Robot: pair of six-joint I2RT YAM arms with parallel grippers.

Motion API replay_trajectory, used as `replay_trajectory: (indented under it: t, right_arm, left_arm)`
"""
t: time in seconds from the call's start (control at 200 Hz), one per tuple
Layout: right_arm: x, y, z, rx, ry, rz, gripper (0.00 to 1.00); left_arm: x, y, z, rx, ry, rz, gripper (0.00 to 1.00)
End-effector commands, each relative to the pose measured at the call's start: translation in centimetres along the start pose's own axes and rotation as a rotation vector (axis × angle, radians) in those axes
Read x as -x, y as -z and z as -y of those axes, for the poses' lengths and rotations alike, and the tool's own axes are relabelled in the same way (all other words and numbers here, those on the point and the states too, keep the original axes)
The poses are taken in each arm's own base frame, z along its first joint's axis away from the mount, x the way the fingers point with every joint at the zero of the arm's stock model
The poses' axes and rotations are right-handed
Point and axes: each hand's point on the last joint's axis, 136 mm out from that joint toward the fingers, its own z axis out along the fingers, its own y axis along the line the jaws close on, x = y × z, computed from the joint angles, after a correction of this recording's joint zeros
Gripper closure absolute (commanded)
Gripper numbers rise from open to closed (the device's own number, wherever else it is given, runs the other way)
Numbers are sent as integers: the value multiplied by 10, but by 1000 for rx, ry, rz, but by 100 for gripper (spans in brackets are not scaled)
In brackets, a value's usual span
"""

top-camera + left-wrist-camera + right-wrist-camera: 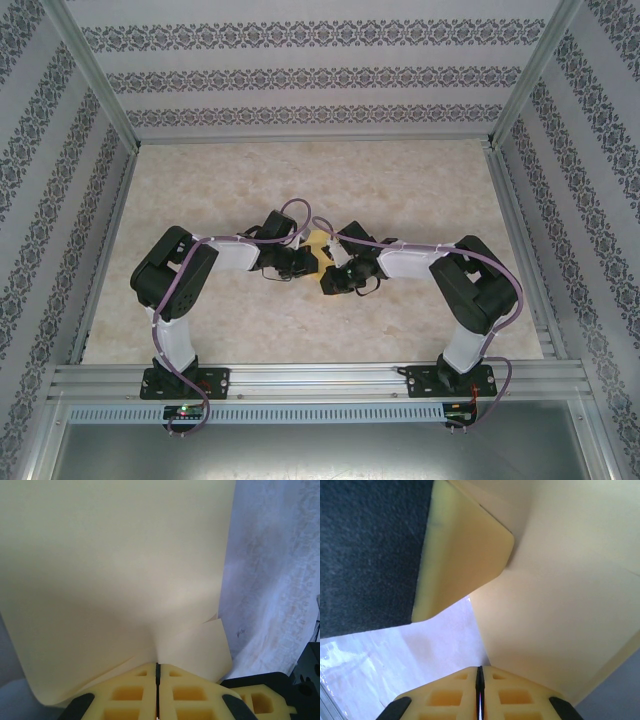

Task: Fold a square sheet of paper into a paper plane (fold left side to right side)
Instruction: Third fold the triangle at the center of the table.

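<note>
The left gripper (157,666) had its yellow fingers pressed flat together, pinching the edge of the square sheet of paper (115,580), which rose from their tips as a broad, gently curled surface. The right gripper (480,670) was likewise closed tight, with a lower corner of the same sheet nipped at its fingertips. Seen from above, the paper sat between the two grippers, near the middle of the beige marbled floor (420,190).
</note>
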Motion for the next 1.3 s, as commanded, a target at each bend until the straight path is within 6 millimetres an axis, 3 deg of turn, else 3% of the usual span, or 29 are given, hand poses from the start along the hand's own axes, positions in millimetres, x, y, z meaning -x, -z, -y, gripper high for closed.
replay_trajectory:
  t: [0.0, 0.58, 0.734, 1.009, 1.294]
  right_arm:
    - [-47, -4, 9, -14, -76, -154, 90]
    - [-61, -1, 16, -6, -115, -153, 96]
    - [-61, 9, 15, -8, -112, -133, 96]
    - [-31, 38, -28, 122, -43, -22, 96]
    - [6, 27, -22, 66, -67, 36, 96]
  left_arm:
    - [-24, -14, -36, 133, 37, -68, 91]
    - [-24, -13, -36, 136, 36, -66, 91]
    - [-24, -12, -35, 134, 34, -65, 91]
    - [-22, -10, -33, 129, 30, -60, 91]
    - [-23, -11, -32, 125, 31, -61, 91]
